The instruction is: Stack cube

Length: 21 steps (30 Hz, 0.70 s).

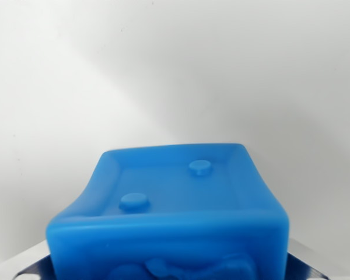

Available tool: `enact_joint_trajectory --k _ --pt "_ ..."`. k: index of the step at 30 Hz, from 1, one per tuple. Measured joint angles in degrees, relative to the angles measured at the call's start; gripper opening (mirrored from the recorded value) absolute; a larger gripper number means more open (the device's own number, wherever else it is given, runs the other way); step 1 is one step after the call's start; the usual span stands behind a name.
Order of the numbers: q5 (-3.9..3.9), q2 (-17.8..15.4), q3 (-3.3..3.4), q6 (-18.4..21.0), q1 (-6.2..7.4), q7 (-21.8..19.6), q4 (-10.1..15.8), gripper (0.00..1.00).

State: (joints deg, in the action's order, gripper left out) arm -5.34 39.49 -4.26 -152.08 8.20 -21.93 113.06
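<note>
A glossy blue plastic cube [175,216] with two raised round studs on its recessed face sits right under the wrist, between the gripper's [170,269] metal fingers [32,269]. They flank it closely; whether they clench it is unclear. Beyond lies a plain white surface [175,70].

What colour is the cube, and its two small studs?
The cube is bright blue, studs included; the wrist view shows it.

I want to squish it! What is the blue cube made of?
The blue cube looks like soft rubber or silicone, though it could be moulded plastic: smooth, slightly glossy skin, rounded edges, two raised dots on a sunken face. The grey bits at the bottom corners look like shiny metal.
</note>
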Motion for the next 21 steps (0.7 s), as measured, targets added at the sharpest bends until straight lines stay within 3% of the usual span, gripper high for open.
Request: enact_joint_trajectory --k 21 --pt "0.0 -0.6 0.0 0.3 0.0 0.0 0.2 0.0"
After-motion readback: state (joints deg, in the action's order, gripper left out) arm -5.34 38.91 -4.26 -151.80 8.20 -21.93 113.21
